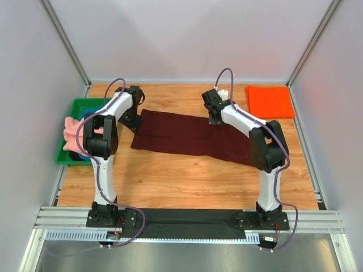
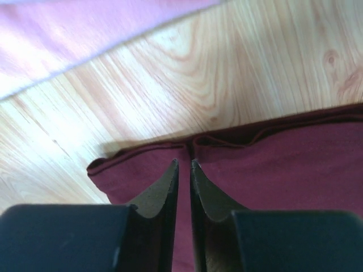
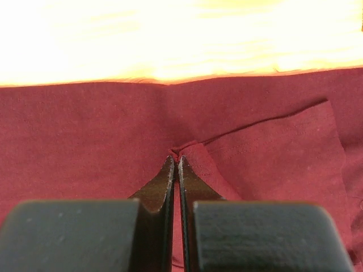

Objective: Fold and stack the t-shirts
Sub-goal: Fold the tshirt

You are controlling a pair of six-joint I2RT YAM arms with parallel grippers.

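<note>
The dark maroon t-shirt (image 1: 187, 137) lies spread as a long band across the middle of the table. My left gripper (image 1: 134, 123) is down at its left edge. In the left wrist view the gripper (image 2: 184, 163) has its jaws a narrow slit apart, and the shirt's hemmed edge (image 2: 283, 164) puckers just ahead of the tips. My right gripper (image 1: 214, 118) sits at the shirt's far edge, right of centre. It (image 3: 174, 158) is shut on a small pinched fold of the maroon cloth (image 3: 85, 124). A folded orange t-shirt (image 1: 270, 101) lies at the back right.
A green tray (image 1: 76, 107) stands at the left edge, holding a bunched salmon-pink shirt (image 1: 71, 129) and a bit of blue cloth (image 1: 85, 154). Grey walls enclose the table on three sides. Bare wood shows in front of the maroon shirt.
</note>
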